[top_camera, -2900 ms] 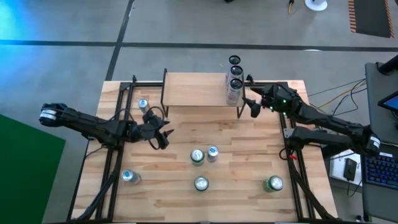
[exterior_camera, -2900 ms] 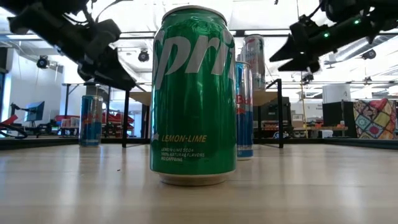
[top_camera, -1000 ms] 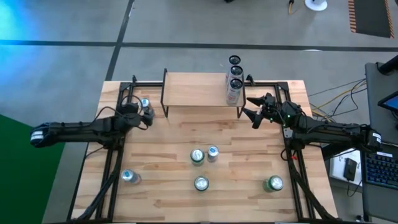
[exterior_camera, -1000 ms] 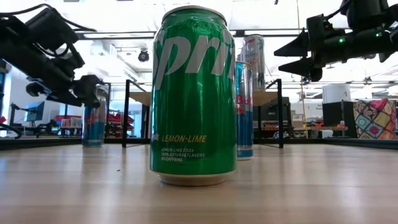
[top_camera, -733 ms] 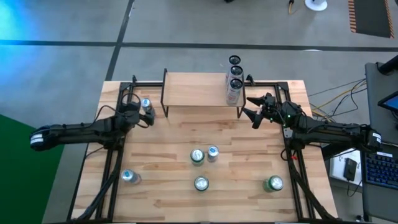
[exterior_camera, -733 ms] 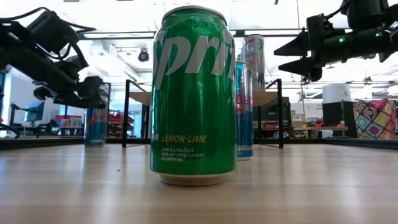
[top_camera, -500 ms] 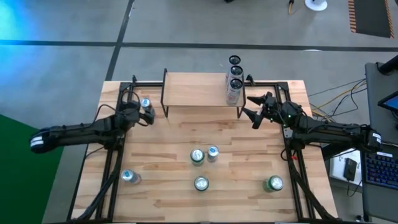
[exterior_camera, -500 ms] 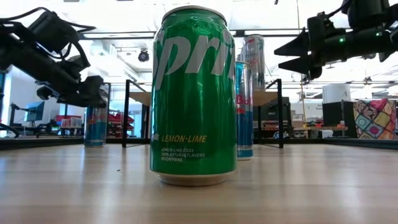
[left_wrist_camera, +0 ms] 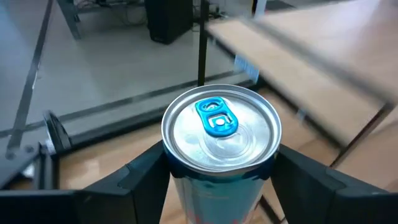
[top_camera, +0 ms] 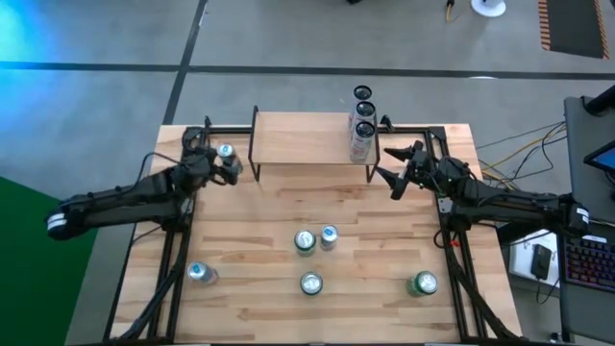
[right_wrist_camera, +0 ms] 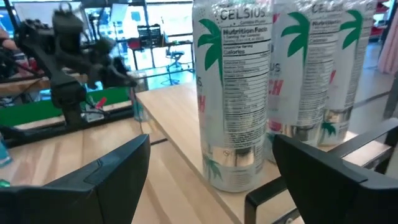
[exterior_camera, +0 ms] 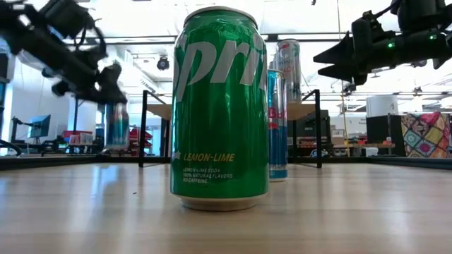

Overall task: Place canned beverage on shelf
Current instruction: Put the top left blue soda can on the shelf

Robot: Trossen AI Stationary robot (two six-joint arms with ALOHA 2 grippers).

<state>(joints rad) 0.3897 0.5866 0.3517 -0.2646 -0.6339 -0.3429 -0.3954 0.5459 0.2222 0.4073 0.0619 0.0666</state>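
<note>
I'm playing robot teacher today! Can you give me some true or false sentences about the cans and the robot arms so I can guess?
1. Three tall white cans stand on the shelf. True.
2. The left gripper has its fingers on both sides of a can with a blue tab. True.
3. The right gripper is holding a green can. False: it is open with nothing in it, beside the shelf's right end.
4. The green can closest to the low camera is lying on its side. False: it stands upright.
5. The left gripper's can already stands on the shelf. False: it is off the shelf's left end.
</note>
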